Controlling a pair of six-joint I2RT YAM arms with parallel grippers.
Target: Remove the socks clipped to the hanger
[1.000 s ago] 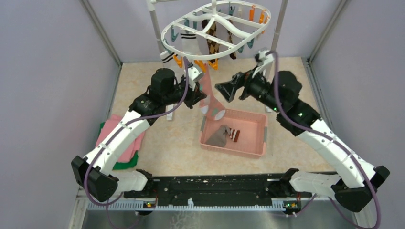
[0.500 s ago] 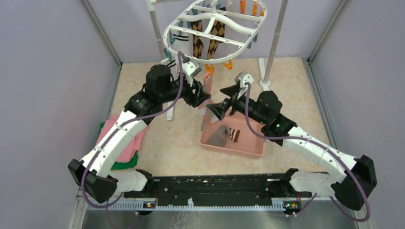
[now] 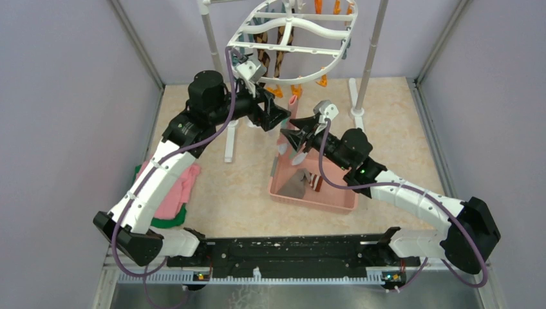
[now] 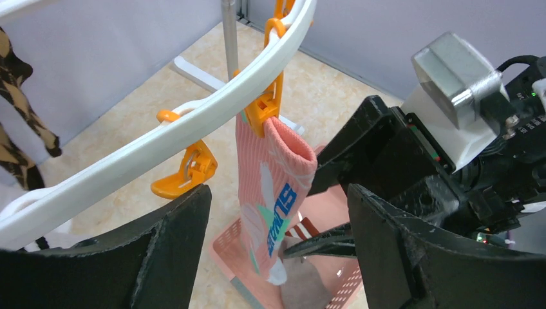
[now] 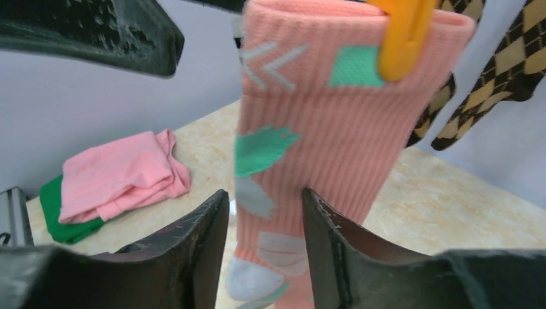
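Pink sock [image 4: 273, 193] pinned by orange clip [image 4: 267, 106] to hanger [image 3: 290, 45] rim, dangling above pink basket [image 3: 322, 201]. Left gripper [image 3: 278, 120]: wide, empty, just beside that clip. Right gripper [image 5: 264, 193]: jaws half-narrowed either side of sock's lower part, gap visible, no pinch. Argyle socks [image 3: 270, 51] clipped further back.

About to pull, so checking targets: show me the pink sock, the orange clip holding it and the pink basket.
pink sock [image 4: 273, 187], left wrist view, middle of the leg
orange clip [image 4: 267, 109], left wrist view, body above the cuff
pink basket [image 3: 313, 201], top view, near wall
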